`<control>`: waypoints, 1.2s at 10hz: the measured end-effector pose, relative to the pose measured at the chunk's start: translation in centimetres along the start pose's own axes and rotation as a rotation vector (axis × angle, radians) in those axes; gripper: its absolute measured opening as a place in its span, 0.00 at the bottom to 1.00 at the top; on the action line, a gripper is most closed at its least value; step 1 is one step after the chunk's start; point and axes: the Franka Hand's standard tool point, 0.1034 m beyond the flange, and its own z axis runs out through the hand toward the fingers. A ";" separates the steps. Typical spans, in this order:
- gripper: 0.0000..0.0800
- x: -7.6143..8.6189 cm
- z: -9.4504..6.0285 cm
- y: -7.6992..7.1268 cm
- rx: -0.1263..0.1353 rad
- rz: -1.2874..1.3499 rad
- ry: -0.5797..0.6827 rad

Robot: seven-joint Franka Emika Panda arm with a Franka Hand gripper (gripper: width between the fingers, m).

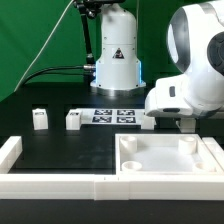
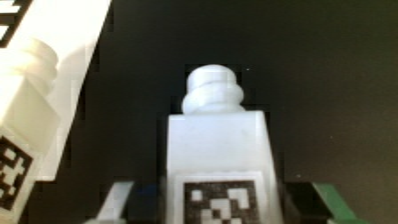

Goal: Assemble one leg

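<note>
Gripping the leg [image 2: 222,145] centrally by its tagged end, the closed claw [image 2: 222,203].

Leg [image 2: 221,150]: small white block post with a stepped, rounded nub on its far end. The face toward the wrist camera carries a black-and-white tag. It sits between the jaws, one close on each side. Second leg [image 1: 40,118] and third leg [image 1: 73,120] lie on the dark desk [image 1: 60,148] at the exterior view's left, near each other, not touching.
</note>
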 end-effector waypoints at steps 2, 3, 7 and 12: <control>0.36 0.0 -0.1 0.0 0.000 0.000 0.000; 0.36 -0.9 -0.9 0.0 -0.005 -0.002 -0.010; 0.36 -3.8 -6.1 0.6 -0.001 0.009 0.048; 0.36 -2.0 -6.4 0.0 0.029 0.000 0.349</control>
